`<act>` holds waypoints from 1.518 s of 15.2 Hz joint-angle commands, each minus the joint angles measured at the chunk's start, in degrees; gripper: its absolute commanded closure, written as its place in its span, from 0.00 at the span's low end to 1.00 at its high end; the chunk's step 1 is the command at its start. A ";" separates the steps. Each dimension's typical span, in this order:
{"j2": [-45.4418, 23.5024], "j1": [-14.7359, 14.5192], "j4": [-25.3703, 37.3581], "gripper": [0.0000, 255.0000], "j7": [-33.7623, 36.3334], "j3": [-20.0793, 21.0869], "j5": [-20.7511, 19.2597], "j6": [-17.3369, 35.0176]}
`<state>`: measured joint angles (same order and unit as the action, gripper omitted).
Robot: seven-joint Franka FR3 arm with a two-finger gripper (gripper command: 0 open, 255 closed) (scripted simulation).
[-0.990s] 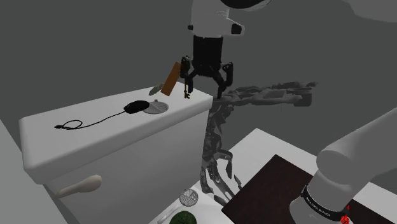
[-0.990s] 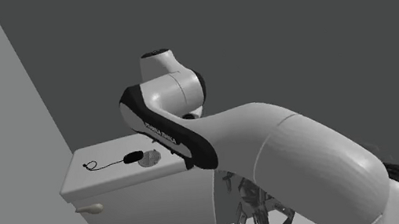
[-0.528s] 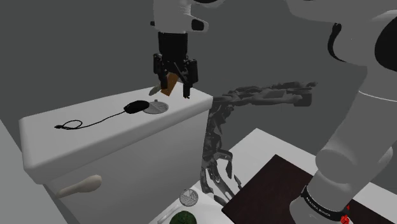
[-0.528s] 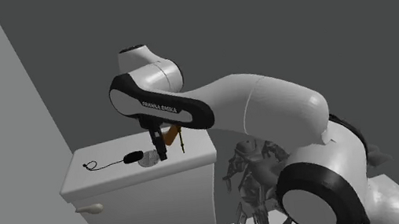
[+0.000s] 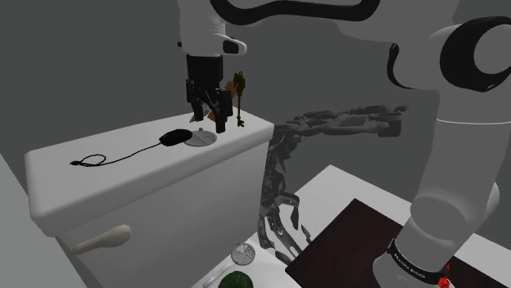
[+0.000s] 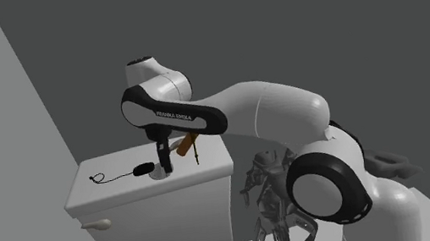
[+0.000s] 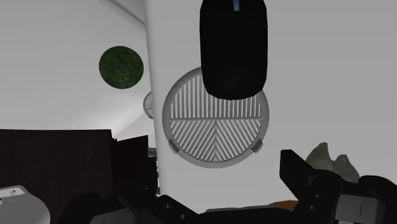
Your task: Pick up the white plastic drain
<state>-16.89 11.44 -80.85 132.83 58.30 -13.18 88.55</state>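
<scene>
Swung toward the shoulder view's left since a moment ago, the arm [image 5: 463,164] now holds its gripper [image 5: 206,117] above the toilet tank [image 5: 82,184], fingers spread and empty. On the tank's lid, under the gripper, lies the round slotted drain [image 7: 215,130], just beside a black corded lump [image 7: 234,44]. It looks light, stiff and thin, so pinching across its rim seems best.

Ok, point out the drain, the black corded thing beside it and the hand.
drain [image 7: 216,137], wrist view, on its slatted face.
black corded thing [image 5: 174,138], shoulder view, on its oval body.
hand [image 5: 206,116], shoulder view, between its fingertips.
</scene>
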 commanded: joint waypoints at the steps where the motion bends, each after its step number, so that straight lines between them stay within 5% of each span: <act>1: 0.28 0.47 -1.98 0.00 0.07 0.03 0.23 1.78; 4: 0.41 0.66 -2.57 0.00 0.03 0.04 0.33 2.28; 5: 0.40 0.64 -2.60 1.00 0.05 0.04 0.32 2.32; 14: 0.41 0.65 -2.56 1.00 0.03 0.05 0.32 2.28; 23: -2.42 -3.35 7.84 1.00 0.94 -0.44 -2.02 -6.05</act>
<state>-18.87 8.65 -74.27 133.67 57.96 -14.82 83.45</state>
